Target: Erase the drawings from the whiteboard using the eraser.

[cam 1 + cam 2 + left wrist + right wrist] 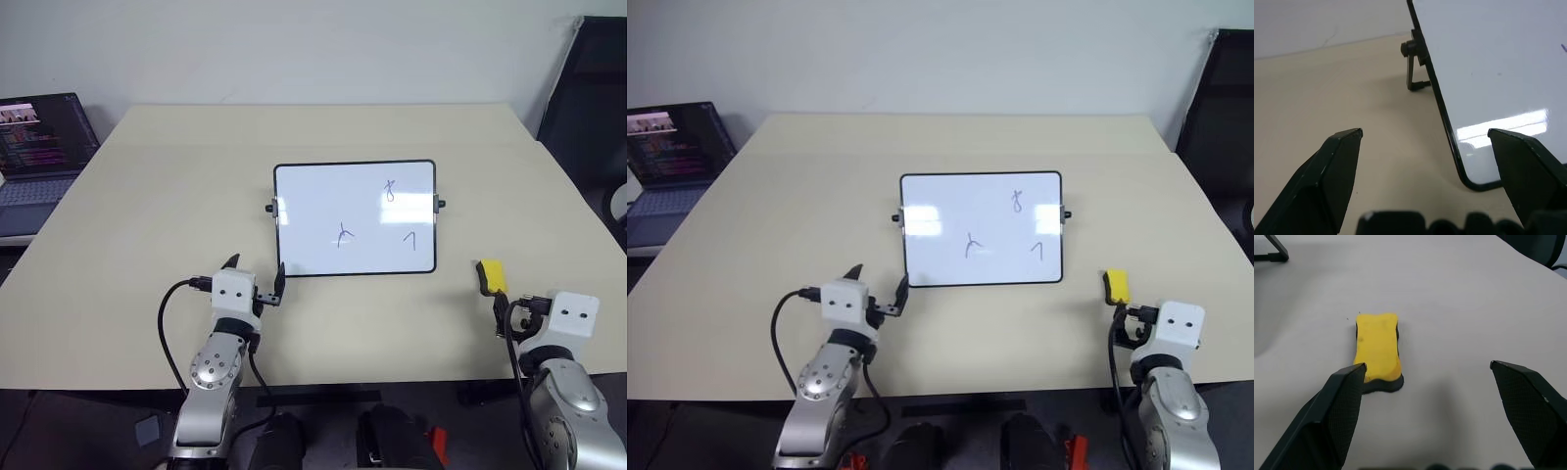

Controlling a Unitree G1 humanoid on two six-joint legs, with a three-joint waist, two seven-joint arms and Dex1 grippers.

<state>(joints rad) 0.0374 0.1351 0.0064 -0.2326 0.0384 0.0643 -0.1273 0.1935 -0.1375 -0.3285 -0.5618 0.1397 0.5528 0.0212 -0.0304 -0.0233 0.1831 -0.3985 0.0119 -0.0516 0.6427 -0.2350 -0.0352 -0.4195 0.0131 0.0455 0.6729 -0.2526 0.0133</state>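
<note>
The whiteboard [355, 217] stands tilted on its black side knobs in the middle of the table. On it are the drawings, three thin blue squiggles: one upper right [390, 189], one at the centre [343, 235], one lower right [410, 238]. The eraser [492, 275], yellow with a black base, lies on the table right of the board. My right gripper [1427, 367] is open just behind the eraser [1377, 350], which lies in front of one finger, untouched. My left gripper [257, 269] is open at the board's near left corner [1469, 176], holding nothing.
The beige table [147, 196] has free room all around the board. An open laptop [39, 147] sits off the table's left side. A black chair [588, 88] stands at the far right. The table's front edge runs just under both wrists.
</note>
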